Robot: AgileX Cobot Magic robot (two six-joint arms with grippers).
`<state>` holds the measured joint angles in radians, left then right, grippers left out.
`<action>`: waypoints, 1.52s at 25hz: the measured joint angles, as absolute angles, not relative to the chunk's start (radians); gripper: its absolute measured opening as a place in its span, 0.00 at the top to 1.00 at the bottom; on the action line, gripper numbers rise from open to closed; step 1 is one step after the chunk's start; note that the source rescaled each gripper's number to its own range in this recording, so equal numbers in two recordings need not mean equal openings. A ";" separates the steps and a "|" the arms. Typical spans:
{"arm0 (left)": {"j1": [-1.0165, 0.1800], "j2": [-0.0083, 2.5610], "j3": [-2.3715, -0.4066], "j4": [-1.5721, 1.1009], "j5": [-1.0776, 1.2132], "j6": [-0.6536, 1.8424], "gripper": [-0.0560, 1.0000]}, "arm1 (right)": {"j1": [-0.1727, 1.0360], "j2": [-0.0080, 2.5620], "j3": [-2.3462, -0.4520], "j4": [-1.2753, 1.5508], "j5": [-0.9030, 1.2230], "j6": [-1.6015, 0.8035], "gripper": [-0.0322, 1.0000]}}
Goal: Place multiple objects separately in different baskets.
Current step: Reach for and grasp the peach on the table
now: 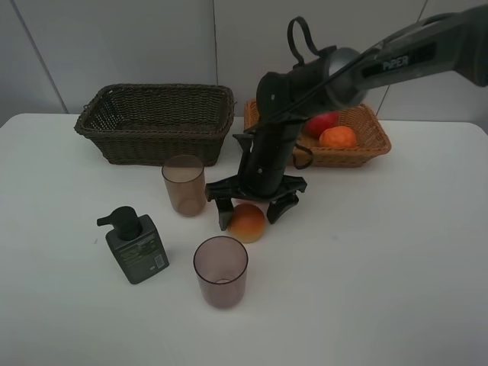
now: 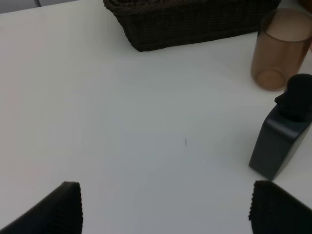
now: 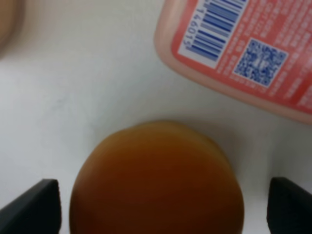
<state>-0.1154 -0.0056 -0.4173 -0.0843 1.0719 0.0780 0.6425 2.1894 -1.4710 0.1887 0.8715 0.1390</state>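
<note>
**A:** What stands on the white table [image 1: 396, 267], largest first?

**B:** Far left, a deep dark brown woven wicker basket [image 1: 156, 122]. Far right, a shallower light orange-tan wicker basket [image 1: 366, 145]. It holds a red apple [image 1: 322, 122] and an orange tangerine [image 1: 338, 137], side by side.

**A:** And the end effectors?

**B:** The right gripper [image 1: 250, 218] points down at mid-table. Its jaws are moderately wide, one on each side of a round peach-coloured fruit [image 1: 247, 222] that rests on the table. A gap shows at both sides, so the fruit is not gripped. The left gripper [image 2: 165, 209] appears only in its own wrist view, jaws spread wide above bare table.

**A:** The smaller items?

**B:** A dark green pump bottle [image 1: 136, 245] stands upright, near left. There are two translucent brownish-pink cups, both upright. The far cup [image 1: 184, 184] is just in front of the dark basket. The near cup [image 1: 220, 271] is right of the pump bottle. A small pink bottle [image 3: 243, 48] with a barcode label lies just beside the fruit, not touching it. It is seen clearly only from the right wrist.
</note>
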 joint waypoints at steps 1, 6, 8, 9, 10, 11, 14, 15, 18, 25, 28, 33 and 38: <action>-0.115 -0.006 -0.417 -0.084 1.072 0.078 0.07 | 0.643 2.192 -1.471 0.191 0.871 0.139 0.32; -0.115 -0.006 -0.417 -0.084 1.072 0.078 0.07 | 0.643 2.202 -1.471 0.193 0.868 0.140 0.32; -0.115 -0.006 -0.417 -0.084 1.072 0.078 0.07 | 0.643 2.202 -1.471 0.193 0.867 0.141 0.33; -0.115 -0.006 -0.417 -0.084 1.072 0.078 0.07 | 0.643 2.202 -1.471 0.193 0.867 0.141 0.35; -0.115 -0.006 -0.417 -0.084 1.072 0.078 0.07 | 0.643 2.202 -1.471 0.193 0.867 0.141 0.40; -0.115 -0.006 -0.417 -0.084 1.072 0.078 0.07 | 0.643 2.202 -1.471 0.193 0.865 0.141 0.48; -0.115 -0.006 -0.417 -0.084 1.072 0.078 0.07 | 0.643 2.203 -1.471 0.196 0.864 0.141 0.78; -0.115 -0.006 -0.417 -0.084 1.072 0.078 0.07 | 0.643 2.204 -1.471 0.197 0.864 0.141 0.86; -0.115 -0.006 -0.417 -0.084 1.072 0.078 0.07 | 0.643 2.204 -1.471 0.197 0.864 0.141 0.93; -0.115 -0.006 -0.417 -0.084 1.072 0.078 0.07 | 0.643 2.204 -1.471 0.197 0.871 0.141 0.93; -0.115 -0.006 -0.417 -0.084 1.072 0.078 0.07 | 0.643 2.204 -1.471 0.197 0.875 0.141 0.93; -0.115 -0.006 -0.417 -0.084 1.072 0.078 0.07 | 0.643 2.204 -1.471 0.197 0.881 0.117 0.93; -0.115 -0.006 -0.417 -0.084 1.072 0.078 0.07 | 0.643 2.201 -1.471 0.196 0.895 0.093 0.93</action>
